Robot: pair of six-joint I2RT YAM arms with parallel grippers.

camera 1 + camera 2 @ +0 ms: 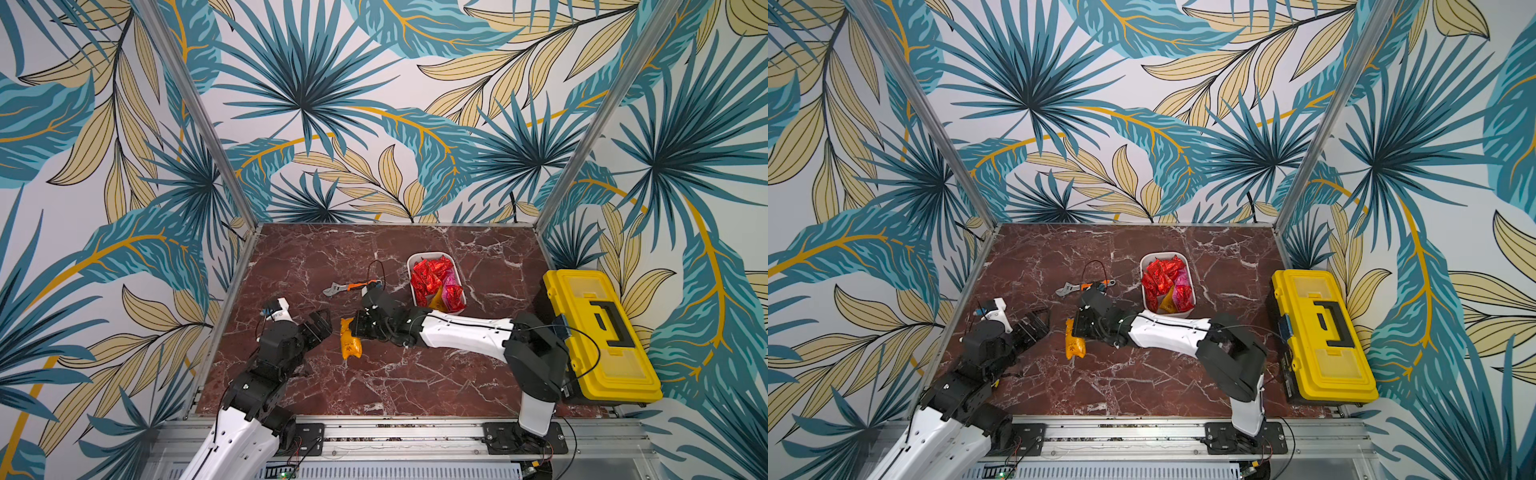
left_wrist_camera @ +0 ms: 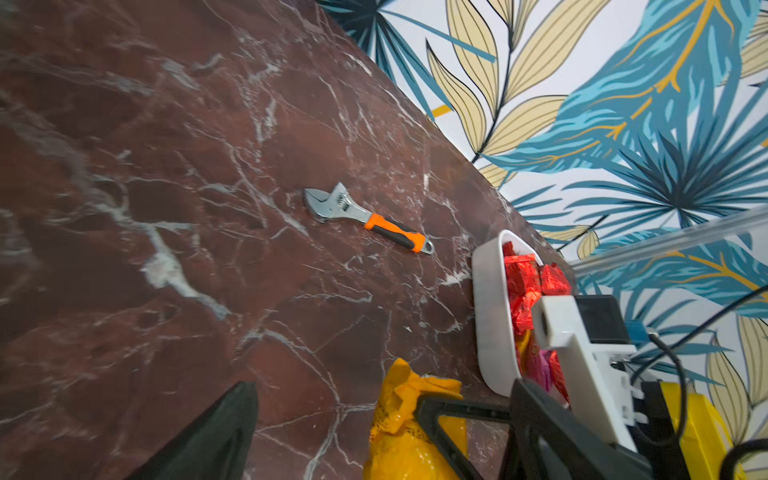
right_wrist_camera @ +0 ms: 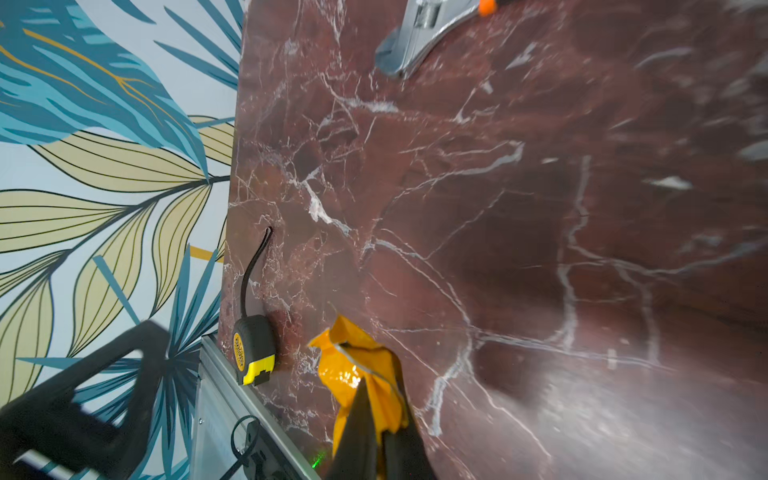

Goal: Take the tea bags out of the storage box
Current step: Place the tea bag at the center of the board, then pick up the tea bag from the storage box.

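The dark red marble surface point(image 1: 415, 386) carries everything. At its right edge sits a yellow toolbox point(image 1: 598, 332), shut and well apart from the work, so it looks like a bystander to this task. The right arm point(image 1: 461, 332) is folded low across the middle and reaches leftward, away from the storage box, which fits carrying something out of it. The left arm point(image 1: 282, 345) comes in from the near left and points toward the same spot. The storage box point(image 2: 490, 316) stands right of centre toward the far side, lidless and upright. It is within easy reach of the right arm, which probably explains why that arm is doing the picking. Most of the tea bags point(image 1: 432, 278) are heaped inside it, mainly red with some magenta and orange-yellow at the near end, so the task seems barely begun. One orange tea bag point(image 1: 350, 343) is outside the box, left of centre. The right jaws are closed on its far end, and the right wrist view shows crumpled foil bulging out between them. From these angles it is hard to tell whether its free end rests on the surface or hangs just above. The left jaws stand wide open just beside this sachet on its left and grip nothing. An orange-handled wrench point(image 2: 365, 216) lies flat farther back, between the arms and the far wall and left of the box. A small tape measure point(image 3: 253, 349) sits at the left edge.
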